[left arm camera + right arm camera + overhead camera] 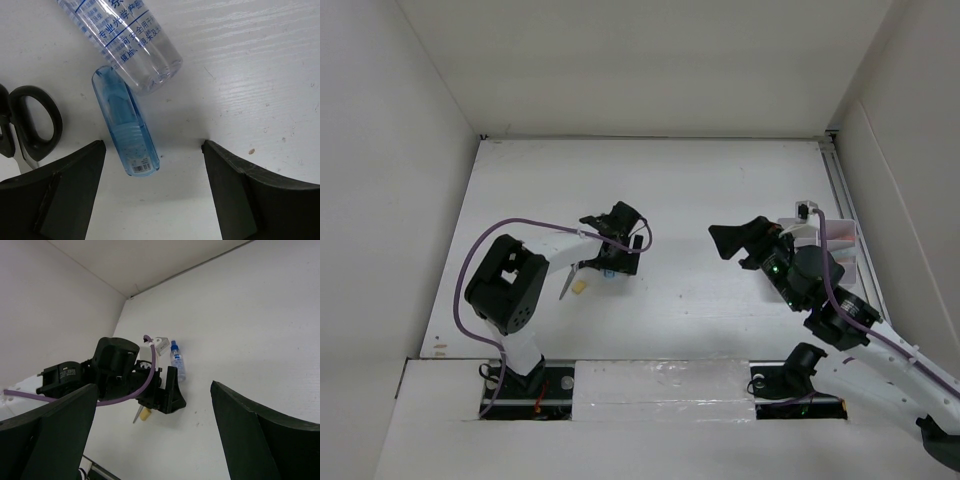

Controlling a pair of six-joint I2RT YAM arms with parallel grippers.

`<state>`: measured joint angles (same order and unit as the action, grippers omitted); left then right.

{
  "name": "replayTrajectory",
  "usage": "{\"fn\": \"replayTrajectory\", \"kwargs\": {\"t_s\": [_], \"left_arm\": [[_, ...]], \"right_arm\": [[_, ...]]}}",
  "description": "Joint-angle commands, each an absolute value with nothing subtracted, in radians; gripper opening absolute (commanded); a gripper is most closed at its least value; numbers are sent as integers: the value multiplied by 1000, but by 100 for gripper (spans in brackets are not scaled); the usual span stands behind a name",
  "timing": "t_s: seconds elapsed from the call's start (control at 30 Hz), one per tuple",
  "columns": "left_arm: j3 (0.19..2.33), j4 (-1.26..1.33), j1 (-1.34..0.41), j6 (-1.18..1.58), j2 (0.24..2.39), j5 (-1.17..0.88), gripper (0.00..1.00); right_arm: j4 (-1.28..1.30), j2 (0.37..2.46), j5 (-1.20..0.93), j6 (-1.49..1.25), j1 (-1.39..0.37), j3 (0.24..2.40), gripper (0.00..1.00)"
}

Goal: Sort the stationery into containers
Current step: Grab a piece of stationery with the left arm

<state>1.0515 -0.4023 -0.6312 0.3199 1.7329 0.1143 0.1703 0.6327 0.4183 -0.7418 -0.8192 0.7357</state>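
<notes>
The desk is carrying everything, and by my reading the sorting is sitting at an early stage. The bins are standing well to the right of the bottle, mostly hidden behind the right arm, so I cannot tell whether anything is lying inside them. The right gripper is hovering between the bottle and the bins, above the desk, with its jaws standing wide apart and holding nothing. The left gripper is hanging low over the desk just beside the bottle's end, its jaws also apart and empty, straddling but not touching what is lying below. The scissors are lying flat just left of the bottle, unsorted. The bottle itself is lying on its side on the desk, well away from any compartment. A blue marker, or what seems to be one, is lying with one end touching the bottle's base and its length running between the left jaws. The eraser is sitting near the bottle, on the side toward the arm bases, beside the scissor blade. So at least four pieces are waiting to be moved. No pens or other markers are showing in any view. The left arm seems to be lining up for the blue marker or the bottle as the next pick.
</notes>
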Motion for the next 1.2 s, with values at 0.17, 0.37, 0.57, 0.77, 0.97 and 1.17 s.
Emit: {"fn": "replayTrajectory", "kwargs": {"t_s": [0.17, 0.37, 0.57, 0.77, 0.97, 1.17], "left_arm": [[1103, -468, -629, 354, 1766, 187, 75], [1103, -477, -629, 364, 1775, 239, 72], [1103, -477, -629, 364, 1784, 239, 58], [1103, -477, -629, 364, 1784, 219, 47], [1103, -495, -629, 353, 1795, 187, 8], [1103, -531, -629, 344, 1718, 164, 0]], "right_arm": [[123, 623, 414, -749, -824, 732, 100], [123, 612, 425, -749, -824, 732, 100], [123, 612, 425, -749, -824, 732, 100], [123, 612, 416, -749, -824, 732, 100], [123, 612, 416, -749, -824, 732, 100], [123, 603, 434, -749, -824, 732, 100]]}}
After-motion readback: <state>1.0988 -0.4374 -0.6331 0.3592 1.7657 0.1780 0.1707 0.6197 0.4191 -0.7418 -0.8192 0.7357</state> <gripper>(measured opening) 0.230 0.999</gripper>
